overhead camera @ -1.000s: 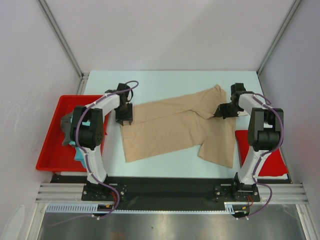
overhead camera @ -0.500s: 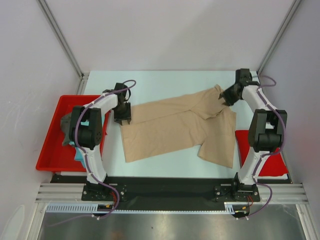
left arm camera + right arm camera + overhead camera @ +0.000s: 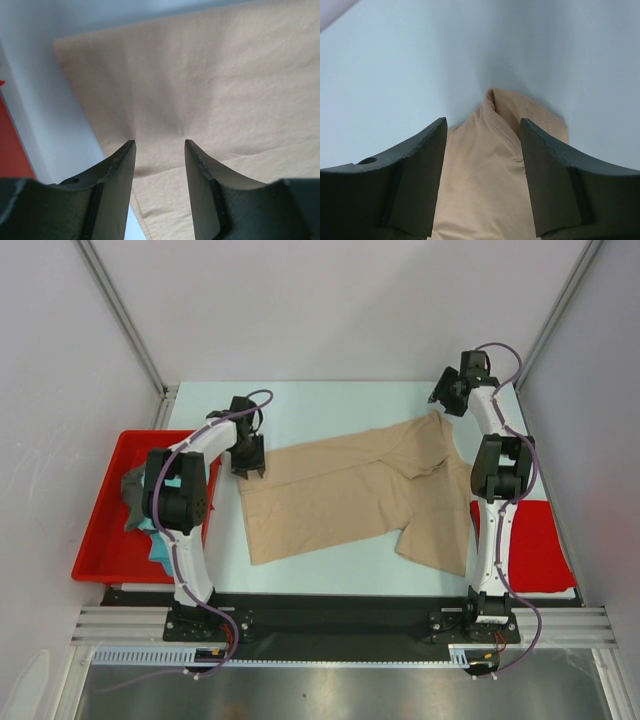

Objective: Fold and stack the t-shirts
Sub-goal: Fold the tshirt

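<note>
- Tan-beige t-shirt point(image 3: 360, 490) lies spread and partly folded across the middle of the pale table point(image 3: 330, 410). It runs from near the left edge to near the right edge. A narrow tip of it reaches toward the far right corner, and a lower flap comes close to the near edge on the right.
- Left gripper point(image 3: 248, 464) sits over the shirt's far left corner. In the left wrist view its jaws stand parted, with the cloth lying flat under and between the fingers point(image 3: 120, 165). Creases in the cloth run out from the gap. Nothing is clamped, and whether the tips press on the cloth cannot be told.
- Right gripper point(image 3: 442, 400) is near the far right corner of the table, just beyond the shirt's narrow tip. In the right wrist view its jaws are spread wide. The seamed tip of the shirt shows between them, lying on the table and not pinched.
- Dark grey t-shirt point(image 3: 132, 492) and teal t-shirt point(image 3: 158, 550) lie bunched in the red tray point(image 3: 100, 530), which sits off the table's left edge, behind the left arm.
- Flat red mat point(image 3: 540, 550) lies at the right edge, just beside the tan shirt's lower flap.
</note>
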{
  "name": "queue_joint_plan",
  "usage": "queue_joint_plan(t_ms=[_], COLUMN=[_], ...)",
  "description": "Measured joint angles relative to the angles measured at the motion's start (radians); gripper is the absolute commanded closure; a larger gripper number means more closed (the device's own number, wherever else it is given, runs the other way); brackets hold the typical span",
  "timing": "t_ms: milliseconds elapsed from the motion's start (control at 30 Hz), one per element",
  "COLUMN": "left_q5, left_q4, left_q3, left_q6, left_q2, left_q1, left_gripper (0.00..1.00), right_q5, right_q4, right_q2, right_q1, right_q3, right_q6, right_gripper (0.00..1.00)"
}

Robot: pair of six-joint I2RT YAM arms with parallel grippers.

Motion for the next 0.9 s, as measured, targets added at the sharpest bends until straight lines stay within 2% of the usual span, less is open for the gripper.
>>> queue_joint_plan(t_ms=[233,600,633,700,800,833,900], left_q5=[0.004,0.004,0.004,0.004,0.004,0.004,0.004], left_q4=[-0.015,-0.030,-0.035,-0.044,-0.061,-0.064,-0.066], left_q3=[0.045,0.055,0.062,0.076,0.095,0.098,0.100], left_q6=[0.000,0.000,0.000,0.000,0.000,0.000,0.000], left_q2=[0.054,0.064,0.069,0.078,0.090,0.092,0.095], left_q1=[0.000,0.000,0.000,0.000,0.001,0.002,0.003], left_gripper=[0.51,0.51,0.51,0.51,0.51,0.51,0.51], right_q5=[-0.023,-0.021,-0.021,-0.016,0.000,0.007,0.027], right_q4=[0.014,0.050,0.050,0.050,0.051,0.051,0.053], right_q2=[0.002,0.035,0.042,0.060,0.072,0.072,0.072], right_q1=[0.000,0.000,0.000,0.000,-0.002,-0.005,-0.009], right_q3=[-0.013,-0.039,-0.039,-0.037,-0.037,-0.034,-0.031], right_q6=[-0.050,-0.073,-0.073,-0.070,-0.061,-0.057,-0.047], right_gripper=[0.50,0.62,0.68,0.69,0.81,0.88,0.90])
